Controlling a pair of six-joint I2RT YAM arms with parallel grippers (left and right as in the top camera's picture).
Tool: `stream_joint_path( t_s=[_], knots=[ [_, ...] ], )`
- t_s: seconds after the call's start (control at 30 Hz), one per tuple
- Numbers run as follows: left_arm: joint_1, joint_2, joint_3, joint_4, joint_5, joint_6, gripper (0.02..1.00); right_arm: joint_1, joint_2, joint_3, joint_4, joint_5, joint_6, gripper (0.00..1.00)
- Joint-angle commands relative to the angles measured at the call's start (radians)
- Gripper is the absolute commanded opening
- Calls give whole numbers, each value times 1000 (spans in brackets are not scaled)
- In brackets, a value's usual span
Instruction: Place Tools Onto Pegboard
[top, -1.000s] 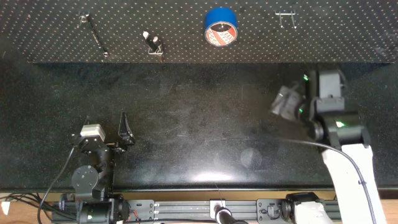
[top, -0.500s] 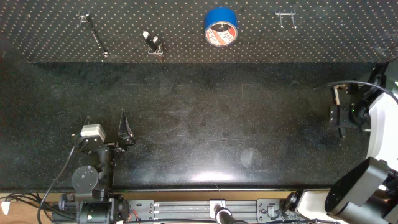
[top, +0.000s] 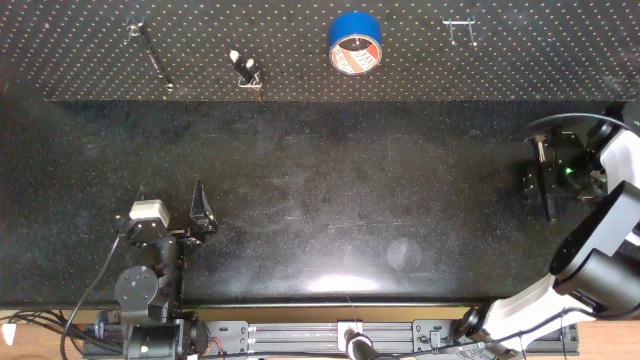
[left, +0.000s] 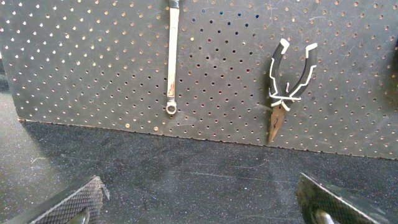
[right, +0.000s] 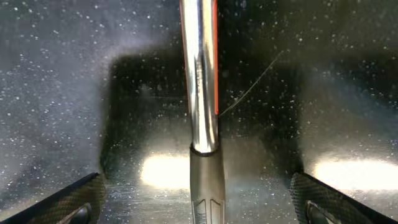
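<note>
**Right gripper open wide over a tool on the table**

A chrome-shafted tool (right: 199, 81) is lying flat on the black table (top: 330, 180), out in front of the pegboard's (top: 560, 60) right end and well clear of it. A red-orange strip is showing along one side of the shaft, which is running into a grey handle. It is possibly a hammer, though the close view is not settling that.

The right gripper (right: 198, 194) is hanging directly over the tool with its jaws spread wide. The shaft is sitting midway in the gap, and its fingers (right: 78, 199) are touching neither side of it and gripping nothing.

The left gripper (left: 199, 208) is sitting in front of the pegboard's left part, facing it, likewise spread wide and carrying nothing.

On the pegboard a wrench (left: 172, 56) is hanging at the left. Pliers (left: 287, 81) are hanging beside it, nose down, and a blue tape roll (top: 355, 43) near the middle. A bare hook (top: 460, 30) is sticking out toward the right.
</note>
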Motion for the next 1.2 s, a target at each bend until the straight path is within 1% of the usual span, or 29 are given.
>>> stream_joint_path(
  t_s=[0.03, 0.07, 0.1, 0.13, 0.17, 0.2, 0.37, 0.4, 0.43, 0.47, 0.5, 0.53, 0.6, 0.67, 0.77, 0.8, 0.87, 0.9, 0.97, 1.0, 1.07, 1.13, 1.2],
  knots=[
    [-5, -8, -2, -5, 3, 10, 1000, -1, 67, 13, -2, -18, -23, 978],
    [-5, -8, -2, -5, 3, 10, 1000, 1, 74, 13, -5, -18, -20, 993],
    [-5, -8, -2, -5, 3, 9, 1000, 1, 75, 13, -13, -18, -19, 921],
    [-5, -8, -2, -5, 3, 10, 1000, 1, 75, 13, -25, -10, -15, 123],
    [-5, -8, -2, -5, 3, 9, 1000, 1, 75, 13, -25, 14, 13, 77],
    [-4, -8, -2, -5, 3, 9, 1000, 5, 75, 13, -36, 43, 37, 77],
    [-4, -8, -2, -5, 3, 10, 998, 26, 74, 13, -69, 43, 37, 75],
    [-5, -8, -2, -5, 3, 9, 1000, 39, 59, 13, -68, 16, 44, 75],
    [-5, -8, -2, -5, 3, 9, 998, 55, 5, 12, -40, -168, 44, 75],
    [-5, -8, -2, -5, 3, 9, 998, 65, -34, 2, -31, -299, 45, 75],
    [-4, -8, -2, -5, 3, 9, 998, 82, -112, -41, 10, -397, 72, 75],
    [-5, -8, -2, -5, 3, 10, 998, 97, -208, -103, 84, -403, 139, 75],
    [-5, -8, -2, -5, 3, 9, 1000, 115, -392, -205, 176, -403, 230, 75],
    [-5, -8, -2, -5, 3, 10, 1000, 139, -597, -285, 188, -403, 310, 77],
    [-5, -8, -2, -5, 3, 9, 1000, 231, -917, -404, 248, -403, 407, 75],
    [-4, -8, -2, -5, 3, 9, 1000, 279, -1004, -449, 318, -403, 446, 75],
    [-5, -8, -2, -5, 3, 9, 1000, 379, -1110, -548, 535, -403, 513, 75],
    [-4, -8, -2, -5, 3, 9, 998, 418, -1120, -582, 634, -402, 565, 75],
    [-4, -8, -2, -5, 3, 9, 1000, 488, -1053, -597, 781, -402, 661, 75],
    [-5, -8, -2, -5, 3, 9, 1000, 507, -1008, -597, 847, -403, 685, 75],
    [-5, -8, -2, -5, 3, 9, 1000, 529, -908, -597, 967, -403, 689, 75],
    [-5, -8, -2, -5, 3, 9, 998, 532, -790, -595, 1093, -403, 734, 77],
    [-5, -8, -2, -5, 3, 9, 998, 532, -724, -574, 1141, -403, 737, 75]
  ],
)
